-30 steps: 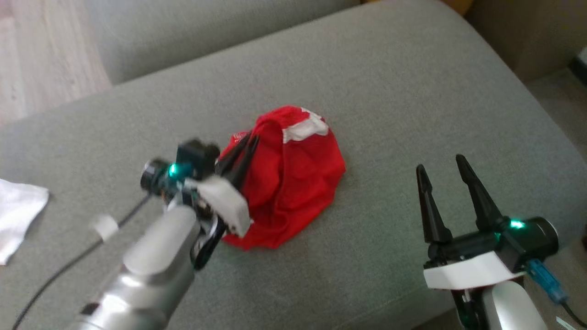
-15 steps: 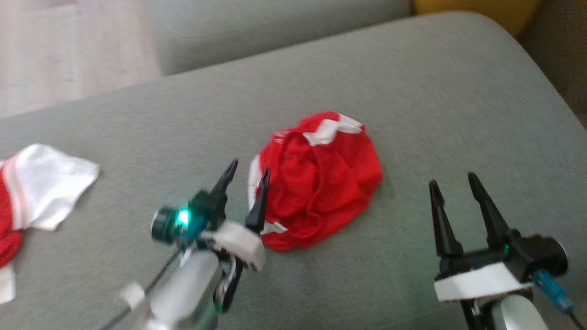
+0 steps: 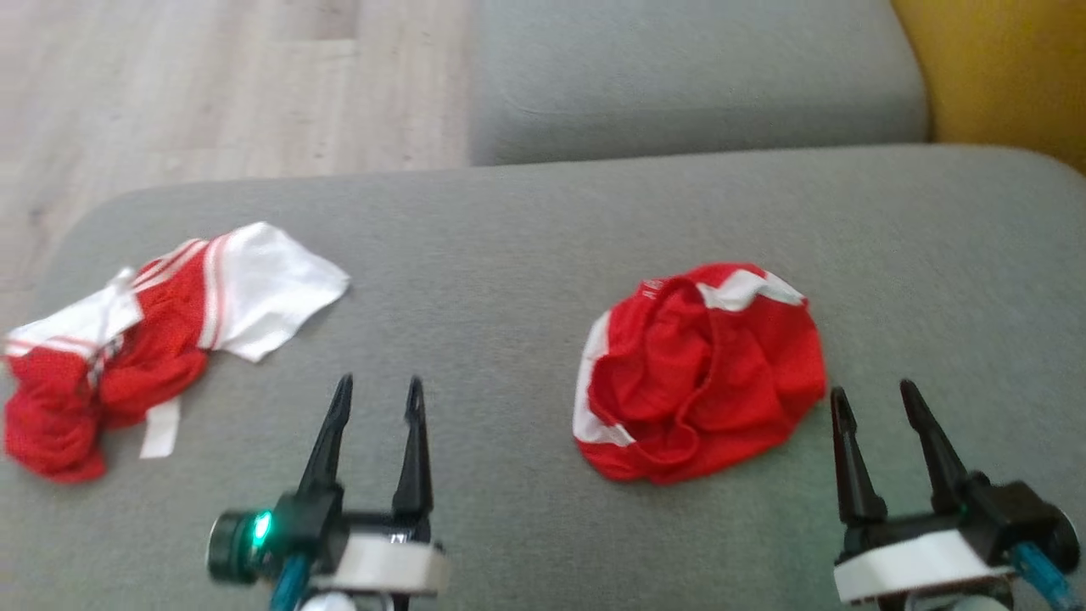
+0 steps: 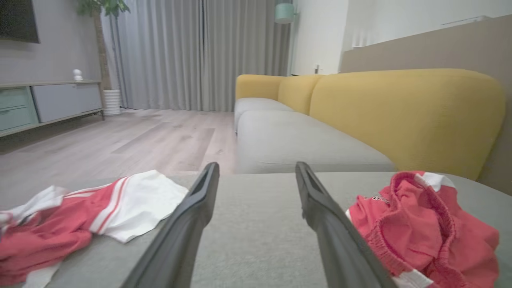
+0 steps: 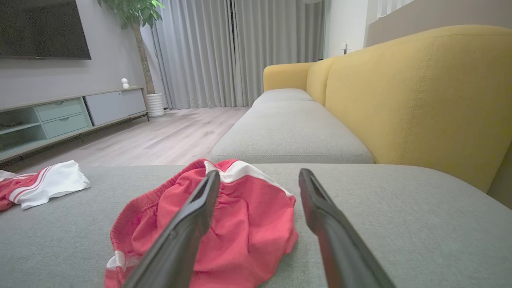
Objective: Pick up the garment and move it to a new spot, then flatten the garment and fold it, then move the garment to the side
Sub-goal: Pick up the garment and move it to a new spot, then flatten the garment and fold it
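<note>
The garment [image 3: 704, 373] is a crumpled red pair of shorts with white trim, lying on the grey sofa seat [image 3: 509, 246] right of centre. My left gripper [image 3: 379, 382] is open, with nothing between its fingers, well to the left of the garment. My right gripper [image 3: 873, 390] is open too, just off the garment's right edge. The left wrist view has the garment [image 4: 420, 224] to the right of the open left gripper [image 4: 257, 165]. In the right wrist view the garment [image 5: 240, 224] lies ahead and left of the open right gripper [image 5: 260, 172].
A second red and white garment [image 3: 170, 331] lies bunched at the seat's left end, also seen as a heap [image 4: 100, 208] beside my left finger. A yellow backrest [image 3: 1001, 76] rises at the far right. Wooden floor [image 3: 212, 85] lies beyond the seat's far edge.
My left gripper opened, let go of the red garment and drew back to the lower left. The camera turned, bringing the second garment into view.
</note>
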